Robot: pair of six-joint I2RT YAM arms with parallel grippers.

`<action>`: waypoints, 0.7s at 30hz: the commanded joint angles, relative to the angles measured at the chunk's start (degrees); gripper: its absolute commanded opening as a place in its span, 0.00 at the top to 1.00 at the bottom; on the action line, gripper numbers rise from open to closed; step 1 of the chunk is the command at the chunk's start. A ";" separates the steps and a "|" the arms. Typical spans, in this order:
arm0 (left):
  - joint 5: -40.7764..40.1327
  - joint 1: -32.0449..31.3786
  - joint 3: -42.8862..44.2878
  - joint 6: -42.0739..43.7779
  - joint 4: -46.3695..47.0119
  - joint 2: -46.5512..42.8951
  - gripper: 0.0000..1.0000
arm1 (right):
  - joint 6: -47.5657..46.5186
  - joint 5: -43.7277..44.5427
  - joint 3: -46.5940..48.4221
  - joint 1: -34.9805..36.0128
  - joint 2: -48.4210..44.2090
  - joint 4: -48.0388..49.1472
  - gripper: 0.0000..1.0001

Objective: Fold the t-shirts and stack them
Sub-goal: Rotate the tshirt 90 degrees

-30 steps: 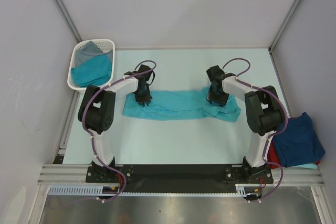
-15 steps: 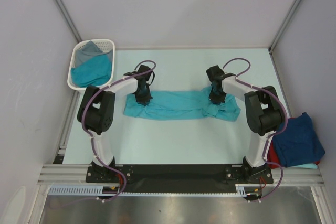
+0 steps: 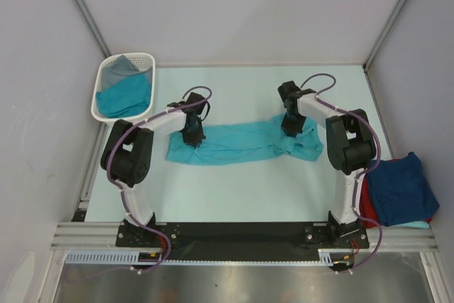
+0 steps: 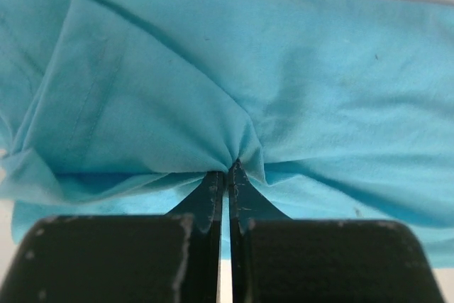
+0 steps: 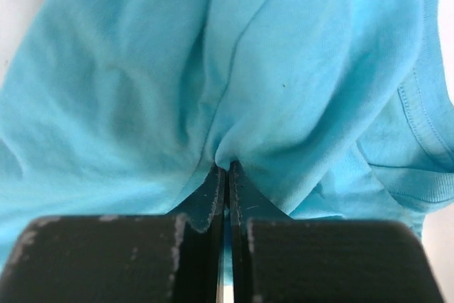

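No text, label, brand mark, number or sign legible in any view.

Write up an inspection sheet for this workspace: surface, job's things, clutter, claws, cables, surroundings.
Surface: pale green table, no spills seen.
Job's things: teal t-shirt in a long band across the middle; navy t-shirt over red t-shirt at near right; white basket far left holding heaped cloth.
Clutter: nothing seen.
Claws: left claw and right claw each shut on a pinch of the teal t-shirt.
Cables: purple cables loop behind both wrists.
Surroundings: grey walls, metal frame.
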 commanded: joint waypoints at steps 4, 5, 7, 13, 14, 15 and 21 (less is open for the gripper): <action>0.19 -3.54 -6.11 -1.11 -5.35 -5.57 1.00 | 0.70 -0.61 20.48 -1.63 11.55 -1.32 1.00; 0.80 -3.80 -6.55 -1.28 -5.34 -6.01 1.00 | 0.09 -0.70 22.78 -1.54 13.47 -1.86 1.00; 1.16 -4.94 -7.34 -1.46 -5.17 -6.88 1.00 | -0.44 -0.70 28.22 -1.10 15.42 -3.00 1.00; 3.00 -9.33 -7.26 -1.28 -5.08 -7.33 1.00 | -2.99 -2.10 40.81 -0.83 23.06 -6.69 1.00; 3.53 -10.47 -7.00 -1.11 -5.25 -6.81 1.00 | -3.42 -2.54 44.74 -0.75 23.94 -7.05 1.00; 4.05 -11.09 -6.39 -1.11 -5.08 -6.63 1.00 | -3.86 -3.42 46.61 -0.57 24.82 -7.31 1.00; 4.58 -14.52 -4.36 -1.02 -5.61 -5.22 1.00 | -5.10 -3.61 58.23 -0.31 30.72 -11.53 1.00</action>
